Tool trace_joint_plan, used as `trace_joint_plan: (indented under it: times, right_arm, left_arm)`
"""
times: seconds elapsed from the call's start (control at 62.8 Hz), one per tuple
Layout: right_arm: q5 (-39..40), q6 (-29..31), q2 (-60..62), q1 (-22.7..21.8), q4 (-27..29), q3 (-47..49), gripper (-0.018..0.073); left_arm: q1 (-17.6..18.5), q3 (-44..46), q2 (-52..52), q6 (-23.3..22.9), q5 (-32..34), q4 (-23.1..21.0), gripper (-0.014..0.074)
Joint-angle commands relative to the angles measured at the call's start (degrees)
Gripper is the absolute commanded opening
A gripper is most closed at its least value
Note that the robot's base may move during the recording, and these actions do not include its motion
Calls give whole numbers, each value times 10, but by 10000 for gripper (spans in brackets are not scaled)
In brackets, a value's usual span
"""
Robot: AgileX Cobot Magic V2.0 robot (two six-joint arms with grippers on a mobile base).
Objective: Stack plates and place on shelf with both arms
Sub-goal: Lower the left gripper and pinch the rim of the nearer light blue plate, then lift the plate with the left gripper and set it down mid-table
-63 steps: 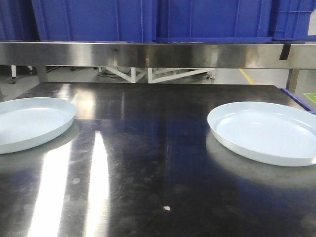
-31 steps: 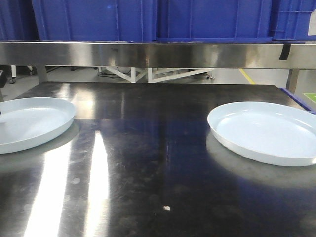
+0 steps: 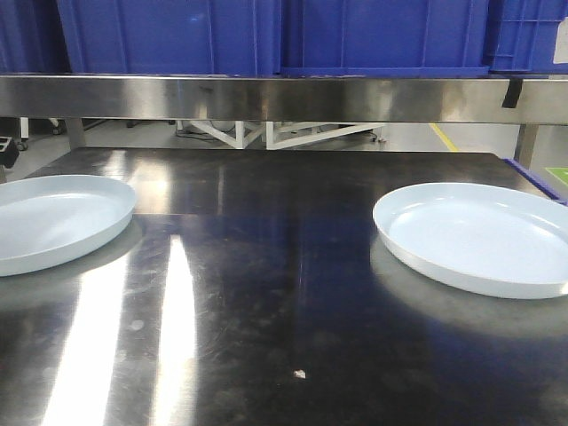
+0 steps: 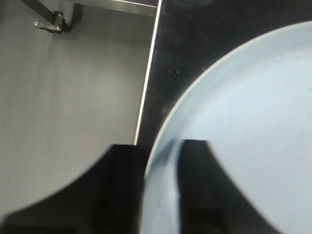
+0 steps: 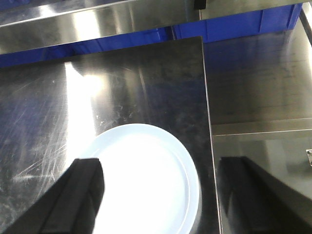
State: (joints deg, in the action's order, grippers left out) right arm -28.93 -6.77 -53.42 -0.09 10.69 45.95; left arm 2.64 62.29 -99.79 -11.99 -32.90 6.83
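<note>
Left tool [image 4: 161, 187] astride plate [image 4: 243, 112] rim, jaws nearly shut

Your left tool [image 4: 161, 146] points down with its jaws nearly shut. Its outer finger [image 4: 109, 190] sits outside the left plate [image 4: 243, 122] and its inner finger [image 4: 200, 190] lies over the plate's surface, so the rim runs up between the two. From the wrist view you cannot tell whether either finger touches that rim. In the front view, only a small dark part of your left arm [image 3: 7, 153] shows at the left edge. Your right tool [image 5: 161, 163] hangs in the air, angled forward and down, its two fingers [image 5: 73, 200] spread wide and holding nothing.
</note>
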Motion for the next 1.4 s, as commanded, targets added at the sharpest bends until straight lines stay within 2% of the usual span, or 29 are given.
trace_joint_plan:
  times: [0.0,0.096,0.223,0.35,0.43,0.605,0.828,0.939,1.385]
  right_arm:
    - [39,5,5,1,5,22,592]
    - [39,5,5,1,5,22,592]
    - [39,5,5,1,14,22,592]
    - [39,5,5,1,19,22,592]
    - [40,5,5,1,19,22,592]
    - [40,5,5,1,19,22,592]
    - [40,5,5,1,19,22,592]
    - [40,5,5,1,19,22,592]
    - [39,5,5,1,19,22,592]
  left_arm:
    - [-1,16,20,-6,16,12,108]
    - [-1,23,21,-6,-3,8,95]
    - [3,56,28,-6,-38,-24,92]
    - [25,114,40,7,-76,-61,92]
    - [50,152,43,31,-96,-84,92]
    - [130,221,43,36,-115,-97,92]
    - [237,234,39,36,-96,-97,92]
    - [266,234,27,36,-94,-95,92]
    - [272,234,8,36,-96,-87,92]
